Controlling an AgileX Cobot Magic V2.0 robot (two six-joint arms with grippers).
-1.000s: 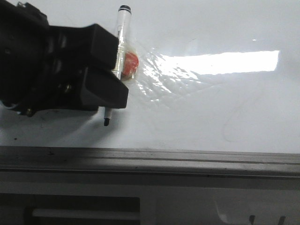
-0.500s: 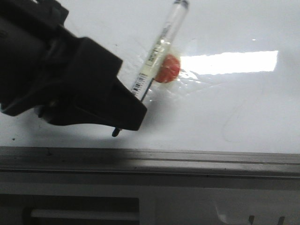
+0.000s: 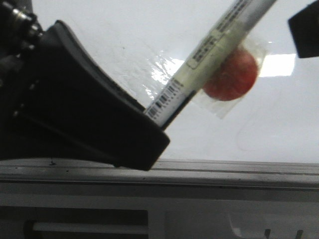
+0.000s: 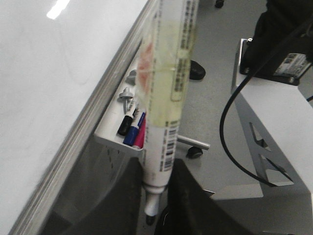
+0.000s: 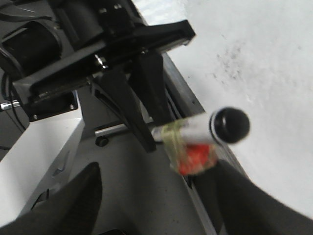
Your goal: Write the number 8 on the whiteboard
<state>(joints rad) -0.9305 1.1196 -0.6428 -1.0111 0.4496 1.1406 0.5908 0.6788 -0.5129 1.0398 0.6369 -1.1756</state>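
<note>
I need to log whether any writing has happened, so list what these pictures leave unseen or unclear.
- Marker tip: in the front view the left gripper covers it; the cap end runs off the top edge.
- Number 8: none visible on the whiteboard; the gripper covers the board's left part in the front view.
- Right gripper: only blurred dark fingers in its wrist view.
- Marker label: blurred, unreadable in the left wrist view.

Left end effector (image 3: pixel 149 129): near left in the front view, black fingers (image 4: pixel 122 196) closed on a marker (image 3: pixel 209 59), which slants up to the right.
Right end effector (image 5: pixel 151 205): spread wide, dark fingers (image 5: pixel 68 200) apart near the marker's capped end; a corner shows at far right.
</note>
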